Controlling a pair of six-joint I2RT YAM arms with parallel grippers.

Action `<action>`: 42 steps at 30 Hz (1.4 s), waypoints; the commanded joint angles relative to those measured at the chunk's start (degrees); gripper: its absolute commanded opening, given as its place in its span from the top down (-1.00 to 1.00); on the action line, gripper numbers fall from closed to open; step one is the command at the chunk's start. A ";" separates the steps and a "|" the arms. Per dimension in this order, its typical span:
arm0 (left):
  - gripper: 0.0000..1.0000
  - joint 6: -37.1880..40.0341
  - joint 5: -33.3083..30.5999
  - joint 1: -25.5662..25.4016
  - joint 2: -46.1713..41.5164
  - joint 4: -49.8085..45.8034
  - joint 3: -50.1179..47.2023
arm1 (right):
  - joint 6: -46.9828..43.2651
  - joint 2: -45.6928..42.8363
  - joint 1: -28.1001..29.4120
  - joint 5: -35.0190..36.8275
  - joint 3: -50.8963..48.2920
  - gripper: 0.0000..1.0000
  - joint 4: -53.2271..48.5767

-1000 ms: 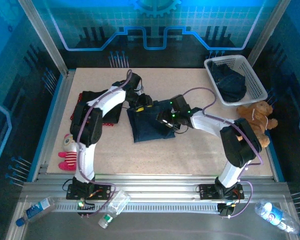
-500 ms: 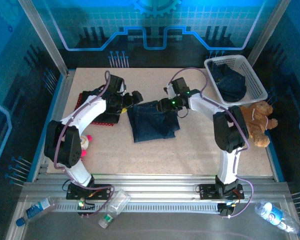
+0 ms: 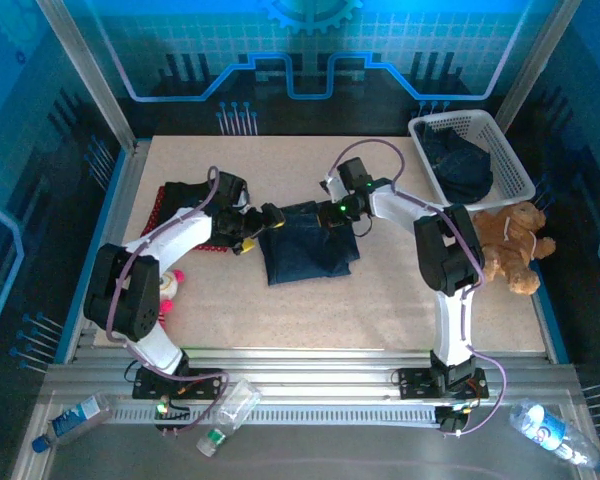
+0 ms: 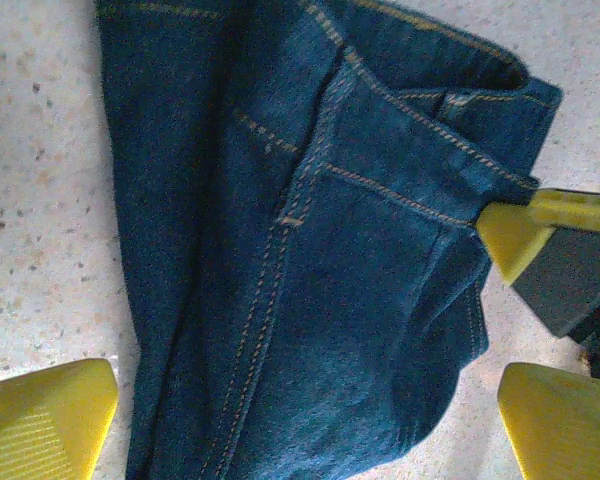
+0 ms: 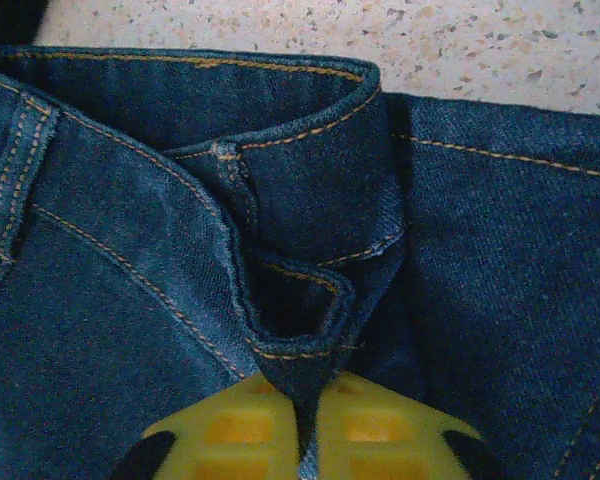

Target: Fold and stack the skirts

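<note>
Pinching the denim skirt (image 3: 305, 245), right jaws are clamped; left jaws stand apart.

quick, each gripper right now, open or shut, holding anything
left gripper: open, holding nothing
right gripper: shut on the denim skirt

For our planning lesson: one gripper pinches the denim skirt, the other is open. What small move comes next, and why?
Probably close the left gripper on the skirt: it stands open astride the denim, while the right gripper is shut on its far edge, so both could then lift.
</note>
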 commanded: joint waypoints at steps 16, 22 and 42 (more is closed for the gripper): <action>-0.98 2.57 12.77 -0.29 2.20 7.58 6.05 | -5.95 8.46 2.72 -6.97 18.38 0.93 -6.09; -0.98 -2.41 11.84 -0.56 10.67 15.60 7.37 | -2.40 11.49 2.62 -6.43 20.94 0.93 -5.71; -0.98 -3.23 1.44 0.60 19.87 10.98 7.51 | 0.17 -18.60 -4.94 -14.80 -22.98 0.03 1.10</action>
